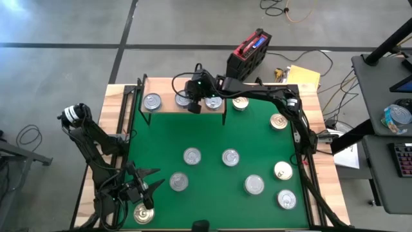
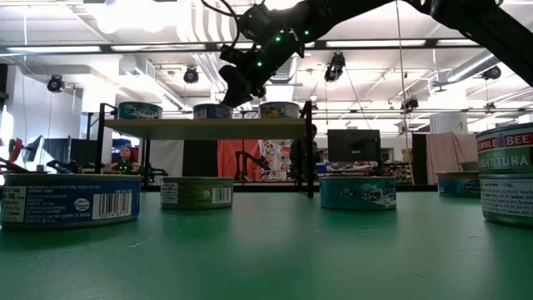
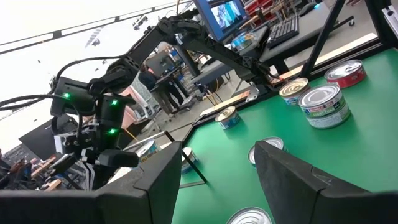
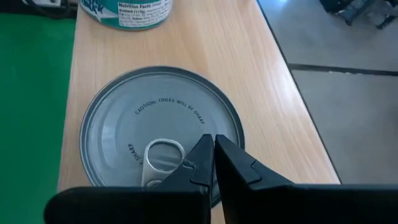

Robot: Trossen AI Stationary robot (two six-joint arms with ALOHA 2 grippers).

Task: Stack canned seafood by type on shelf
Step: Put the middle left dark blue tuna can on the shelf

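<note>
The shelf (image 1: 168, 108) stands at the far edge of the green mat (image 1: 212, 135) and bears three tins (image 2: 139, 110) on their bases. Several more tins of canned seafood (image 1: 230, 156) sit flat and scattered over the mat. My right gripper (image 4: 213, 144) reaches in from the right, slanting down, and is shut just over the silver lid (image 4: 163, 127) of the middle shelf tin (image 1: 183, 98). My left gripper (image 1: 149, 180) waits open near the mat's near left corner, above a gold-topped tin (image 1: 143, 212). My right gripper has its shut fingertips (image 4: 204, 149) over the middle shelf tin's lid, beside the pull-tab (image 4: 163, 155), coming slantwise from above and from the table's right. The fingers themselves hide the spot, so I cannot tell whether they touch the lid.
The shelf's thin black legs (image 2: 310, 154) stand on the mat. A gold-topped tin (image 1: 240, 102) lies just right of the shelf. Behind the table's far edge sit a red and black box (image 1: 248, 55) and yellow paper (image 1: 302, 77); a desk (image 1: 386, 96) stands to the right.
</note>
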